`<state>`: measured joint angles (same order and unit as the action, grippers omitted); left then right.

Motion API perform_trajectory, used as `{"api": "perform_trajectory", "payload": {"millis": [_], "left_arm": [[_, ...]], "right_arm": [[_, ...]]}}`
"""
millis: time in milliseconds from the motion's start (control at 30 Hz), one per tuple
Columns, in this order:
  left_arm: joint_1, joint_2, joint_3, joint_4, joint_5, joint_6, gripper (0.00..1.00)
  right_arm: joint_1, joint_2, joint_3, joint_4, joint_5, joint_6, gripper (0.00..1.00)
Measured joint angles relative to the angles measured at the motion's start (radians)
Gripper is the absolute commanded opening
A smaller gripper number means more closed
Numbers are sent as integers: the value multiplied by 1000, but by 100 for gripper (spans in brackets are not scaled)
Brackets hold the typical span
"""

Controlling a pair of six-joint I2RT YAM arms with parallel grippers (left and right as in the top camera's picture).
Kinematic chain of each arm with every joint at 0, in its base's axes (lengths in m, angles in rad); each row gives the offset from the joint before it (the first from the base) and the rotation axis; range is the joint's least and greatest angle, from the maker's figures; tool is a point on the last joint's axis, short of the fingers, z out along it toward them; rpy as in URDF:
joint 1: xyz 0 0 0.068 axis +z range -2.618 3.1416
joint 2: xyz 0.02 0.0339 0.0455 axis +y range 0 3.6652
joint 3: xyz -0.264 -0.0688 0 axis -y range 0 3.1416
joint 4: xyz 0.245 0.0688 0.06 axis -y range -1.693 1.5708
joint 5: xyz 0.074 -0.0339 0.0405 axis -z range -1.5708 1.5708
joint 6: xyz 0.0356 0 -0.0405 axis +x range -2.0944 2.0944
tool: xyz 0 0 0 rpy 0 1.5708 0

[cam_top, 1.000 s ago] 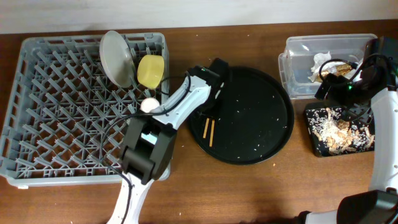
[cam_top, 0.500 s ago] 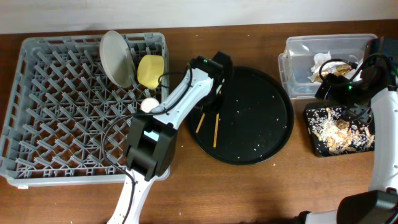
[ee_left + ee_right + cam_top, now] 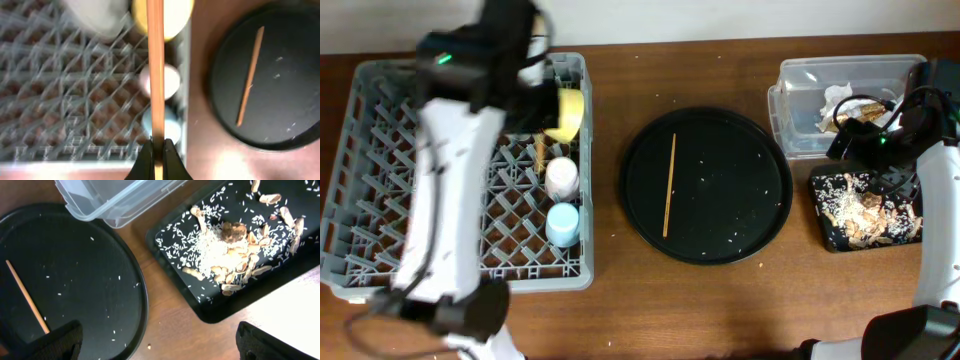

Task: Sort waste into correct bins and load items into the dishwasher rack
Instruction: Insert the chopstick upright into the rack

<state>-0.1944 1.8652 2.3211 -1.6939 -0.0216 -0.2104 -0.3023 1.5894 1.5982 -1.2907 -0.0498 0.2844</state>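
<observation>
My left gripper is shut on a wooden chopstick and holds it above the right side of the grey dishwasher rack; the arm hides the jaws in the overhead view. Below it stand the yellow bowl, pink cup and blue cup. The plate shows only as a pale blur. The second chopstick lies on the round black tray. My right gripper is open and empty, above the table between the round tray and the flat black tray.
The clear tub at the back right holds a white napkin and a gold-brown wrapper. The flat black tray holds food scraps and rice. Rice grains dot the round tray.
My left arm has swung left from the round tray to over the rack, carrying one chopstick. The other chopstick stays on the tray. The right arm has not moved.
</observation>
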Motion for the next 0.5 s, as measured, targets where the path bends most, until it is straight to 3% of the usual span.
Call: {"api": "perform_trajectory", "payload": {"millis": [67,133,233,433,500], "left_arm": [[42,-58,-222,39,-3,-15,0],[66,-30,-475,173,-32,-19,0],[102,-22,-693,294,-82,-19,0],[156,-22,-732,360,-152,-3,1],[156,-22,-732,354,-155,4,13]], "right_arm": [[0,0,0,5,0,-1,98],[0,0,0,4,0,0,98],[0,1,0,6,0,0,98],[0,1,0,5,0,0,98],[0,1,0,6,0,0,98]]}}
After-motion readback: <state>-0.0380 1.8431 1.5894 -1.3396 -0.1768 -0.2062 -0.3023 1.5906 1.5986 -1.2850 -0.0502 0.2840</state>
